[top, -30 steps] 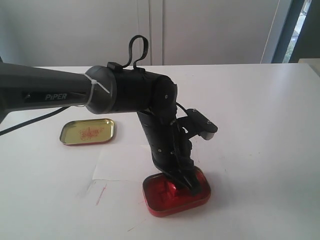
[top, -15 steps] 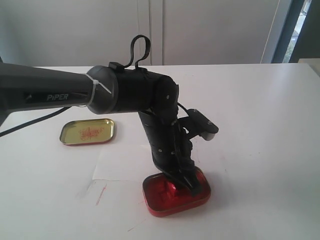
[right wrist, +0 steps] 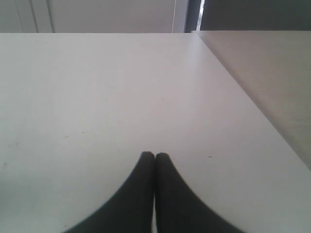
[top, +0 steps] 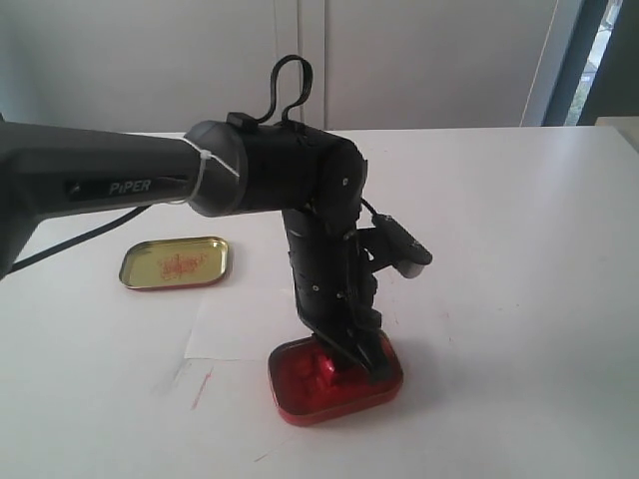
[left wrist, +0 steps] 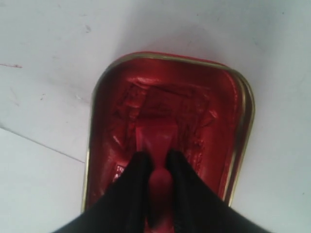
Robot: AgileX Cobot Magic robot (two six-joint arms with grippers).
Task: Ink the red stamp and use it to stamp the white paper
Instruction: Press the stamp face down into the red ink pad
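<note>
My left gripper (top: 361, 355) (left wrist: 156, 156) is shut on the red stamp (left wrist: 156, 141), pinching its knob between the black fingers. The stamp's base sits down inside the red ink tin (top: 334, 381) (left wrist: 167, 97), against the glossy red pad. In the exterior view the stamp is mostly hidden by the fingers. The white paper (top: 245, 319) lies flat on the table just behind and left of the tin, partly covered by the arm. My right gripper (right wrist: 154, 156) is shut on nothing over bare white tabletop, out of the exterior view.
A gold tin lid (top: 176, 262) with a red print inside lies at the left. Red ink smears (top: 203, 387) mark the table in front of the paper. The table's right edge (right wrist: 233, 82) shows in the right wrist view.
The left forearm has shifted right and lifted slightly at the wrist, and the red ink tin has slid left with the gripper, by a small amount.
</note>
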